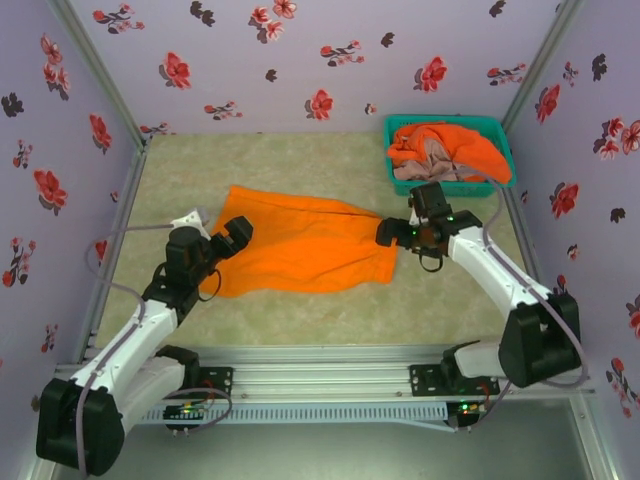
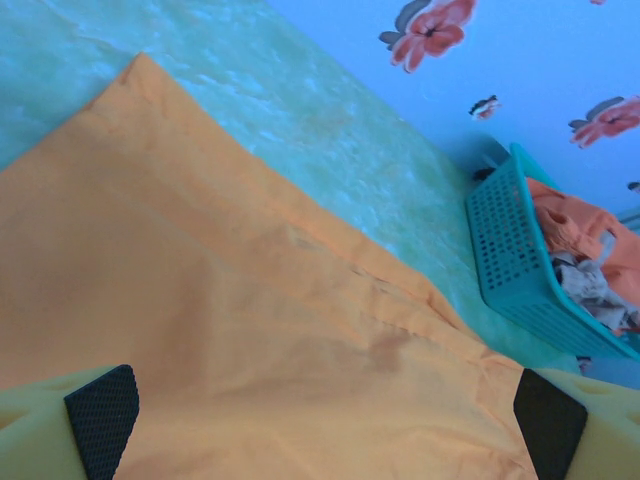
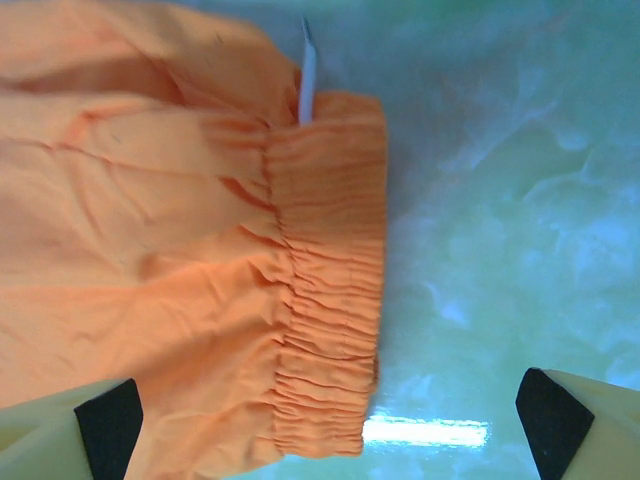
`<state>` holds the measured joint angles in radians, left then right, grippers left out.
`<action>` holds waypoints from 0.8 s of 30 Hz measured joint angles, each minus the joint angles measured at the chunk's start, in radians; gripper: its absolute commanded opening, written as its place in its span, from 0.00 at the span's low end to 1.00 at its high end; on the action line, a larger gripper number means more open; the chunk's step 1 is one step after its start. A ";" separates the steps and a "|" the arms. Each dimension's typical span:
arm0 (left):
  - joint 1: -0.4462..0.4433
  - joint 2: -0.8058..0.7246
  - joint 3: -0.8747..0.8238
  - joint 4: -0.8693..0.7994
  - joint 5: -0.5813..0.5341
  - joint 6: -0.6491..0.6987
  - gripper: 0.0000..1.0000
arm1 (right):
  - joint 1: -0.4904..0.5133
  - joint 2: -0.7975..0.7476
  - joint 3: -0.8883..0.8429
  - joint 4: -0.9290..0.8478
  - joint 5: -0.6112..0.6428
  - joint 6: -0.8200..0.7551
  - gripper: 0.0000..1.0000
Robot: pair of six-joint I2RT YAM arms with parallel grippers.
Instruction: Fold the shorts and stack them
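Top external view: the left pincer (image 1: 233, 234) is spread wide with nothing in it, over the left end of the orange shorts (image 1: 310, 245). Same deal for the right pincer (image 1: 388, 232), wide open and empty at the waistband end, where a white drawstring (image 3: 307, 75) pokes out. Those shorts lie flat mid-surface (image 1: 300, 315). Back right corner: teal basket (image 1: 447, 122) holding another orange pair (image 1: 455, 140) and a pink-beige pair (image 1: 430, 168), heaped together.
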<state>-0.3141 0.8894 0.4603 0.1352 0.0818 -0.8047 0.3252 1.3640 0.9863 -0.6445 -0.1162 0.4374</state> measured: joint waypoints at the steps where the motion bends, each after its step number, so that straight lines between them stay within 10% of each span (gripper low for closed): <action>1: 0.000 -0.005 0.000 0.000 0.013 0.003 0.99 | 0.000 0.027 0.000 -0.003 -0.006 -0.010 0.96; 24: 0.016 -0.108 -0.026 -0.021 0.096 0.007 0.99 | 0.026 0.394 0.073 0.080 -0.117 -0.018 0.61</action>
<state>-0.2977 0.7811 0.4343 0.1139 0.1780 -0.7979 0.3515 1.7584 1.0592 -0.5648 -0.2337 0.4194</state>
